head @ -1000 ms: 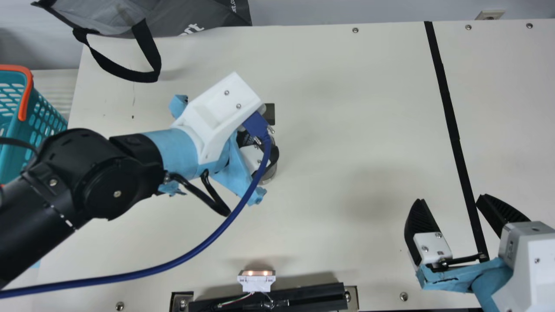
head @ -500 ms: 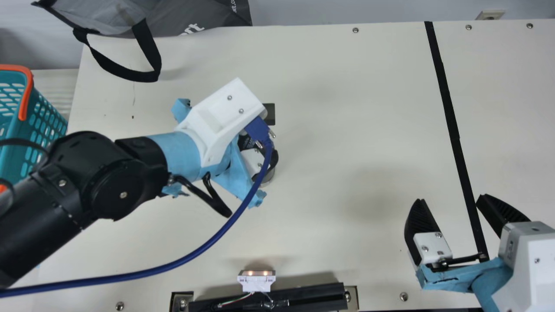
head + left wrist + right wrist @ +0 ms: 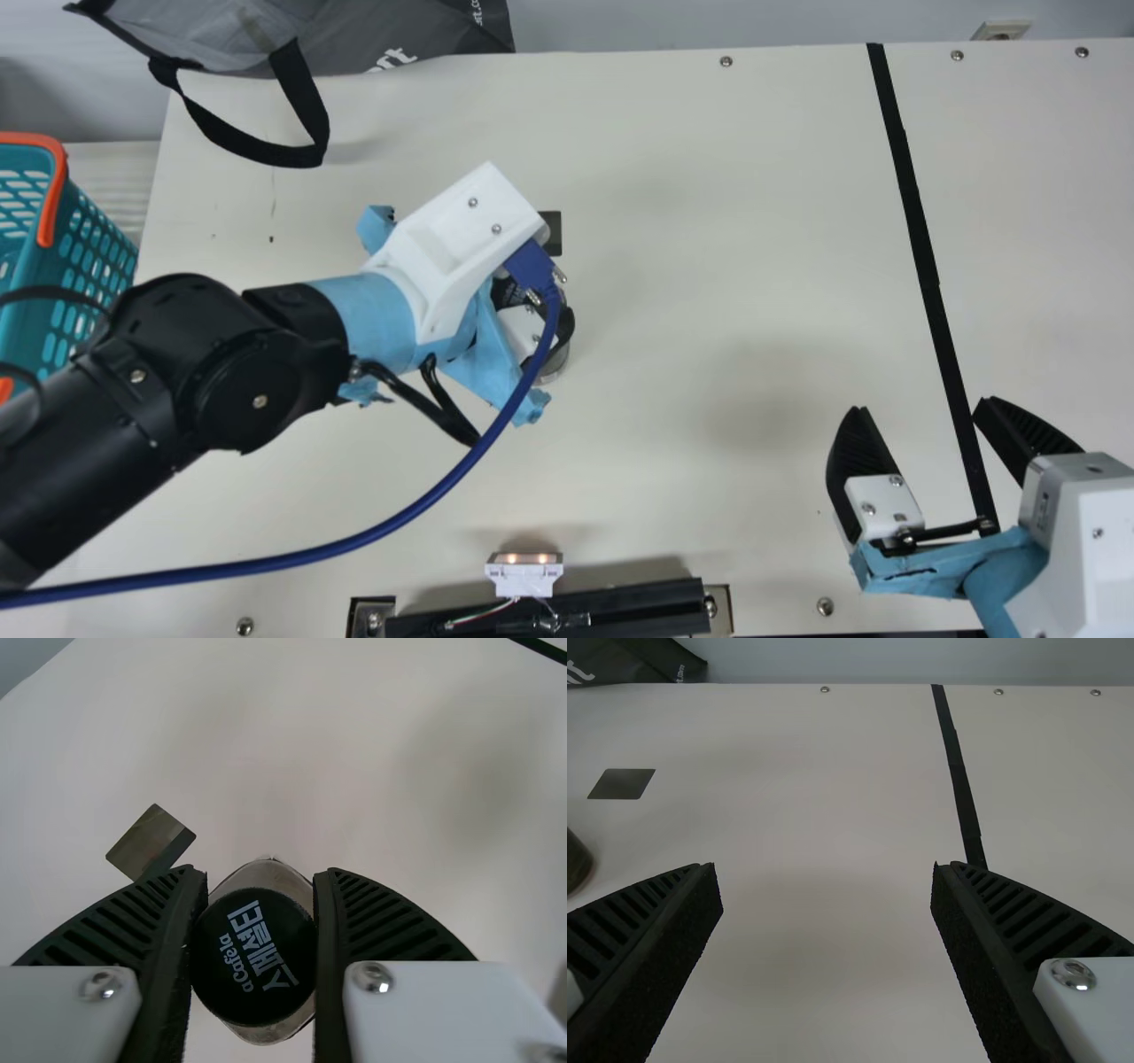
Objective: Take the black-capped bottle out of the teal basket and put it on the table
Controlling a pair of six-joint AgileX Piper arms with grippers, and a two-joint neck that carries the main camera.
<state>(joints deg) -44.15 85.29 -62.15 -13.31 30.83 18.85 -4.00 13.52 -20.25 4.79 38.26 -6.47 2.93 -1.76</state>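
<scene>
Left to right: the teal basket [image 3: 89,257], with its orange handle [image 3: 53,190], lies beside the left edge of the desk [image 3: 709,266]. A grey bag [image 3: 425,35] with a black strap occupies the far left. The left claw [image 3: 524,332] pinches the black-capped bottle [image 3: 254,957] between its two ribbed fingers; the bottle is tilted, outside the basket, over the left half of the desk. Contact between its base and the surface cannot be determined. A dark square [image 3: 551,233] lies just beyond it. Farther right, a black strip [image 3: 917,239] runs far to near. The right claw [image 3: 921,406], near right, is spread wide.
</scene>
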